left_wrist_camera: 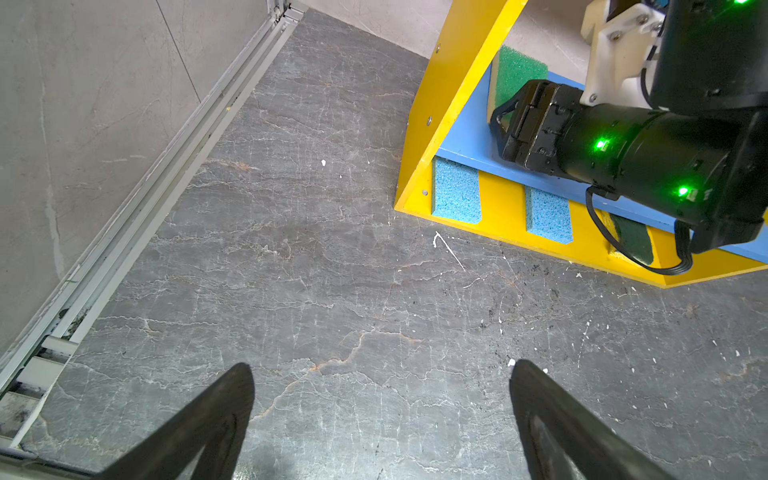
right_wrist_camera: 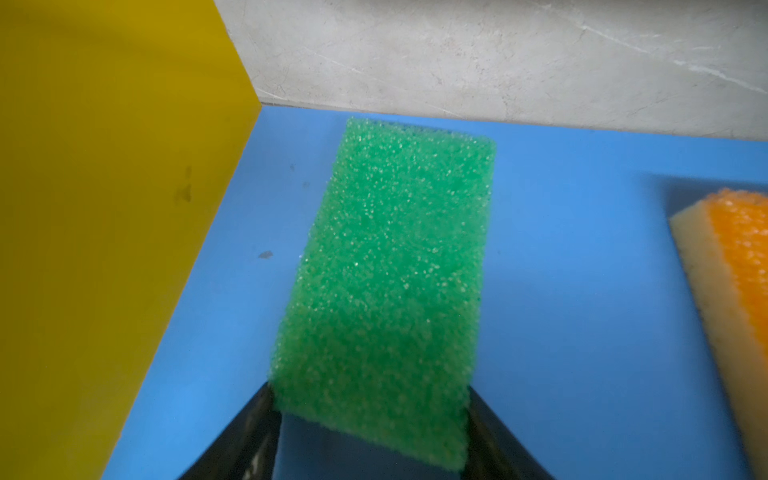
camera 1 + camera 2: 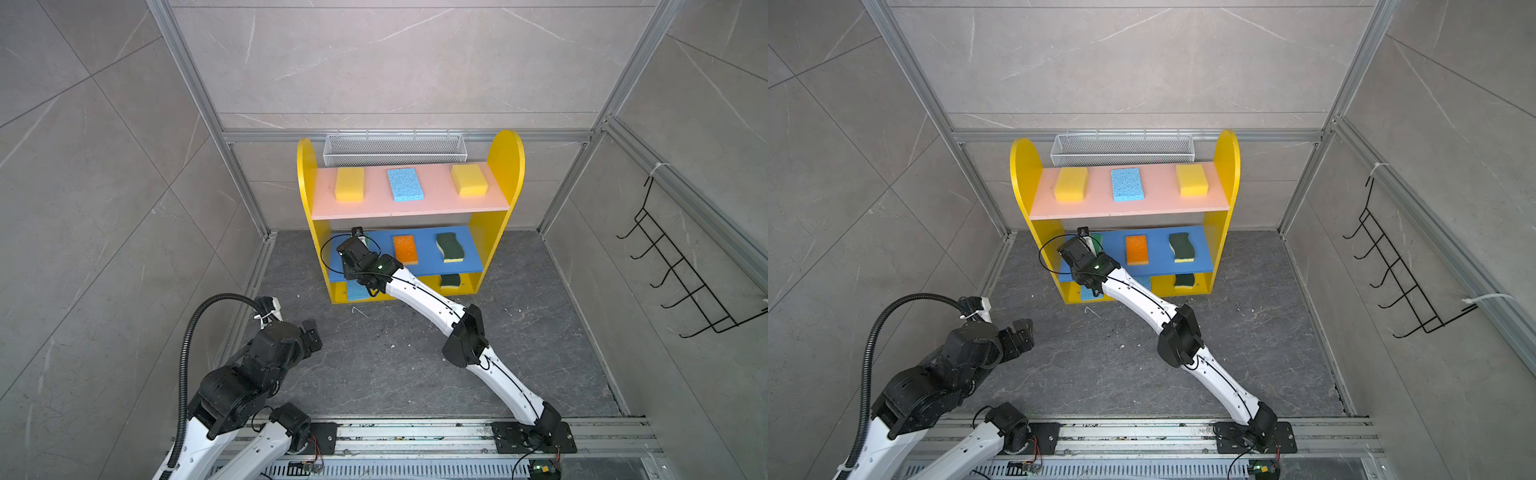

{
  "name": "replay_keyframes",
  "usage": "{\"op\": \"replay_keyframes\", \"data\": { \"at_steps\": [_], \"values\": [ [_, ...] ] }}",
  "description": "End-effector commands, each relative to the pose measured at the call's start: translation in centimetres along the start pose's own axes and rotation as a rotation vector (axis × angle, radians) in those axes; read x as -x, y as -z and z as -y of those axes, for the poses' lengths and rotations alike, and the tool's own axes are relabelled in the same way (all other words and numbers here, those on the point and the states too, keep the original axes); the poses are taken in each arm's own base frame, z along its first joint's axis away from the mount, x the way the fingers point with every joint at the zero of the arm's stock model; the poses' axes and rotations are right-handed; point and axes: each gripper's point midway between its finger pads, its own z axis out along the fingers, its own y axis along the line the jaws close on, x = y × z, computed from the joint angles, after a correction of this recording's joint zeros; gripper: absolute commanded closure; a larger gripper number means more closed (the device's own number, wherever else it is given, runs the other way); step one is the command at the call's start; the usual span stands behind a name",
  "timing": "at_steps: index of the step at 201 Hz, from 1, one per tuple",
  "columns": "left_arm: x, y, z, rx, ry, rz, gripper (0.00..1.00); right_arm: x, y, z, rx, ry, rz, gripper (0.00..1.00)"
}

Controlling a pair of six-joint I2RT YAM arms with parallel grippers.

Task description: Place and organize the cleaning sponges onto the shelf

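The shelf (image 3: 505,166) stands against the back wall. Its pink board (image 3: 415,208) carries two yellow sponges (image 3: 350,184) (image 3: 469,179) and a light blue one (image 3: 405,184). An orange sponge (image 3: 405,248) and a wavy dark green sponge (image 3: 449,247) lie on the blue board (image 2: 582,249). My right gripper (image 2: 369,390) reaches to that board's left end and is shut on the bright green sponge (image 2: 390,270), whose near end is slightly raised. Two light blue sponges (image 1: 456,191) (image 1: 548,216) and a dark green one (image 1: 633,241) lie on the bottom. The left gripper (image 1: 381,368) hangs open over the floor.
A white mesh basket (image 3: 395,148) hangs behind the shelf top. A black wire hook rack (image 3: 681,270) is fixed to the right wall. Aluminium rails (image 1: 137,199) run along the floor's left edge. The right arm (image 3: 432,303) crosses in front of the shelf's lower left.
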Motion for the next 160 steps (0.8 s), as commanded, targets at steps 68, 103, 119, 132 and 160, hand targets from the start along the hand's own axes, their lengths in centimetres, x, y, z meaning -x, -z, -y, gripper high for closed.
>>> {"op": "replay_keyframes", "data": {
  "at_steps": [68,103,119,132,160],
  "values": [
    [0.8,1.1,-0.3,-0.010,0.045,0.030,0.02,-5.7,0.6,-0.1,-0.010,0.106,-0.178,0.28],
    [0.9,1.0,-0.4,-0.005,0.042,0.029,0.02,-5.2,0.7,-0.3,-0.003,0.113,-0.165,0.26],
    [0.9,1.0,-0.4,-0.002,0.043,0.029,0.02,-4.0,1.3,-0.6,0.010,0.100,-0.137,0.24],
    [1.1,1.1,-0.3,-0.003,0.045,0.033,0.02,-3.6,1.4,-0.6,0.008,0.101,-0.124,0.22],
    [1.1,1.2,-0.3,-0.007,0.049,0.033,0.02,-1.9,2.7,-0.7,0.022,0.099,-0.090,0.20]
  ]
}}
